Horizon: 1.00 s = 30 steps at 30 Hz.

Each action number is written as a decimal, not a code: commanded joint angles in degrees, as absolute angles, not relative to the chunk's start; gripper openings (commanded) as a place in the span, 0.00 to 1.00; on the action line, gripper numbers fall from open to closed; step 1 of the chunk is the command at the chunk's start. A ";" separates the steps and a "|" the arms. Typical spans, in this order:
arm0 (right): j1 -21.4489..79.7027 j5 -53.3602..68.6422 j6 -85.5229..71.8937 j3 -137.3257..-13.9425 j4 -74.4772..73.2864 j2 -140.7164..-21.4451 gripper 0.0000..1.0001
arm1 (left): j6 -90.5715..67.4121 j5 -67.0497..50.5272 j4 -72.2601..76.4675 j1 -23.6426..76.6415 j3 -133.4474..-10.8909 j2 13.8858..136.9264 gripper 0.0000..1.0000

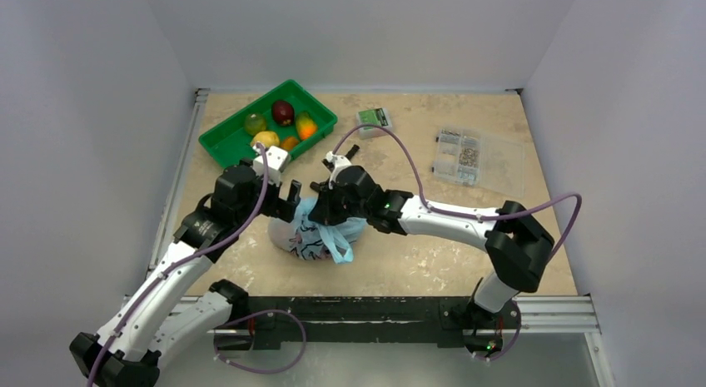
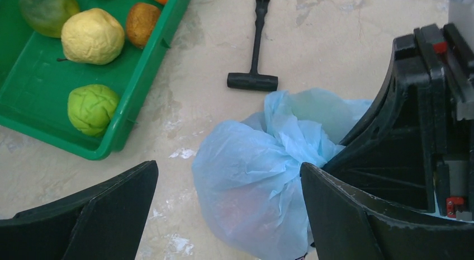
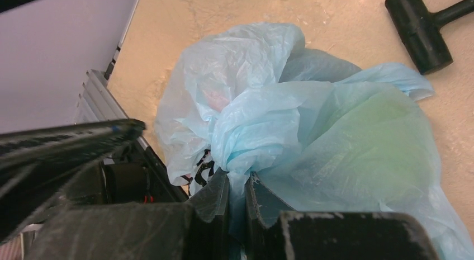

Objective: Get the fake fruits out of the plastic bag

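Closest to the arm bases, the plastic bag (image 1: 320, 229) is seen lying on the tabletop (image 1: 433, 254), about midway across it and between the two arms. Its long axis runs roughly left to right, with a loop handle trailing off the right end toward the near edge and the gathered neck turned upward. That bunched neck is pinched by the right fingers (image 3: 212, 207), which are drawn almost fully together on the film. A green tint and a pinkish one can be made out through the bag. The left fingers (image 2: 106, 212) are spread wide above the bag's left part and nothing is held by them. Just beyond the bag a black hammer-like tool (image 2: 254, 47) is laid, head toward it. Farther left, fake fruits (image 1: 283, 112) are gathered in a green tray (image 1: 218, 146). At the far right a clear parts box (image 1: 470, 156) is set.
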<state>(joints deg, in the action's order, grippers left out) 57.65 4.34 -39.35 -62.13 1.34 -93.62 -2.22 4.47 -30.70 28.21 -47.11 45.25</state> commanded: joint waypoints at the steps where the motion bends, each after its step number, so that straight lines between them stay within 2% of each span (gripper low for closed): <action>1: 55.47 6.98 -36.73 -61.96 4.77 -89.40 0.00 | -1.18 -0.42 -30.06 28.48 -48.60 46.57 1.00; 5: 54.35 8.16 -36.89 -60.05 6.85 -88.05 0.00 | -1.11 -4.49 -30.05 28.48 -48.75 47.87 0.96; 11: 53.81 11.10 -36.40 -59.20 9.53 -87.20 0.00 | -0.99 -8.23 -31.96 28.47 -50.36 52.83 0.76; 16: 53.80 13.69 -35.64 -59.29 10.23 -87.38 0.00 | -0.82 -9.70 -32.93 28.45 -51.30 55.79 0.70; 18: 53.79 14.28 -35.79 -59.16 10.28 -87.52 0.00 | -0.34 -11.84 -33.32 28.47 -51.70 56.61 0.61; 20: 53.87 14.05 -35.94 -59.22 9.93 -87.25 0.01 | -0.26 -13.05 -34.09 28.45 -52.41 57.30 0.38; 21: 53.81 13.49 -36.07 -59.28 9.43 -86.89 0.05 | -0.26 -13.08 -34.43 28.47 -52.64 57.54 0.30; 24: 53.85 10.33 -36.73 -59.65 7.38 -85.30 0.23 | 1.61 -13.62 -34.57 28.46 -52.68 57.13 0.18; 26: 53.79 8.79 -37.55 -59.88 6.73 -84.29 0.31 | 1.78 -13.77 -34.35 28.47 -52.55 56.53 0.07; 30: 53.80 6.87 -39.12 -60.94 5.48 -83.00 0.41 | 2.04 -13.79 -33.98 28.46 -52.09 55.37 0.02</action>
<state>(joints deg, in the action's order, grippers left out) 53.89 9.80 -37.71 -58.78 4.80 -86.41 0.43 -12.34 -35.42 28.49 -50.17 57.36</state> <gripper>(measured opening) 0.369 0.051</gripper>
